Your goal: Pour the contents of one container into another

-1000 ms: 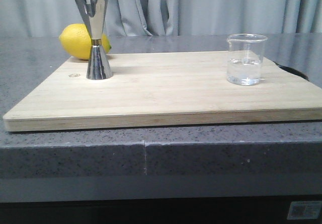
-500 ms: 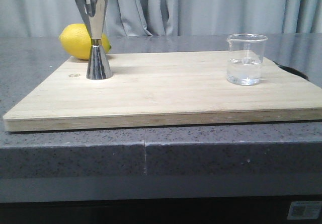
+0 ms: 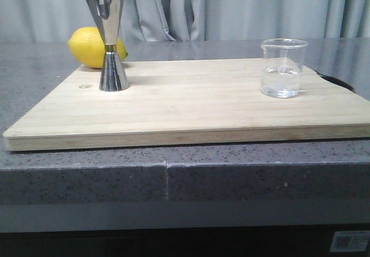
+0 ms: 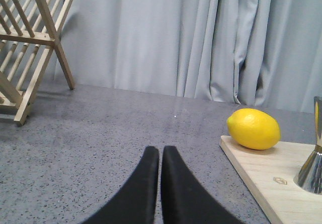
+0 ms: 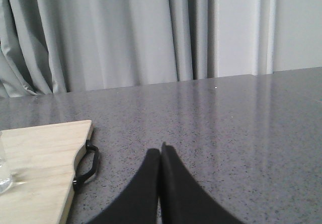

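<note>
The left gripper (image 4: 161, 151), a pair of black tapered fingers, has its jaws pressed together with only a hairline seam between them, holding nothing and hovering over the speckled grey stone countertop (image 4: 100, 133). The right gripper (image 5: 160, 151) is likewise closed tight and empty above the same grey surface. Neither gripper appears in the front view, which alone shows both task objects together on the pale rectangular wooden cutting board (image 3: 191, 104). The small clear cylindrical glass beaker (image 3: 282, 67) stands upright near the board's right end, with a pour lip on its rim at the left and clear liquid filling about the lower half. The shiny mirror-steel double jigger (image 3: 110, 42), two cones joined at a narrow waist, stands upright near the board's far left corner, well apart from the beaker. A yellow oval lemon (image 3: 92, 47) lies just behind the jigger, at the board's far edge. The left wrist view adds a light wooden slatted rack (image 4: 30, 43) on the counter, off to the side away from the board, and catches only part of the jigger at the frame's edge. The right wrist view shows the board's black handle (image 5: 88, 166) and a sliver of the beaker's base.
</note>
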You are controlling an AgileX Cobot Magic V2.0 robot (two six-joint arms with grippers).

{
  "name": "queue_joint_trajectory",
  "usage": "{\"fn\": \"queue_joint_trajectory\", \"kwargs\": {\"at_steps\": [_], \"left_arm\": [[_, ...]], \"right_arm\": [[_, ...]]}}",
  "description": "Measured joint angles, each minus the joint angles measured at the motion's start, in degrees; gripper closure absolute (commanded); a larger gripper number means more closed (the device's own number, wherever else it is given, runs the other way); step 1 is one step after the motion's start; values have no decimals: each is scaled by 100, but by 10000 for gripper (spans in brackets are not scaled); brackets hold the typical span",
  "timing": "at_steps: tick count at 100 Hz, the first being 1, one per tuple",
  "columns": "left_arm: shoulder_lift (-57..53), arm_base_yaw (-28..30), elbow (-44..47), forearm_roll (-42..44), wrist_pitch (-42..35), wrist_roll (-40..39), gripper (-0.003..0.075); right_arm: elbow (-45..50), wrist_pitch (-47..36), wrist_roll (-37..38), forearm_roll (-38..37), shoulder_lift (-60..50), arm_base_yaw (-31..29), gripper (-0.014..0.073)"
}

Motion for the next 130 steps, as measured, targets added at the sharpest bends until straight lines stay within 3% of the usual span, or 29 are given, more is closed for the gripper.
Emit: {"fn": "queue_joint_trajectory", "kwargs": {"at_steps": [35,49,62,86,106,130], "left_arm": [[0,0,0,0,-311,-78,739],[0,0,-99,0,-310,-101,739],[127,0,-729,0,-157,-101,739],[1278,0,-2667,-24,1245,-101,739],[2475,0,-4517,-335,2946,-101,739],[3662,-295,-5945,-784,4256,975,738]], "right_arm": [[-14,-77,31,178,0,0,648],[-396,399,35,219,0,0,648],[-1015,934,35,231,0,0,648],[-2538,1867,35,243,728,0,648],[-3999,2978,35,253,1695,0,648],[-5147,3778,35,86,2870,0,648]]}}
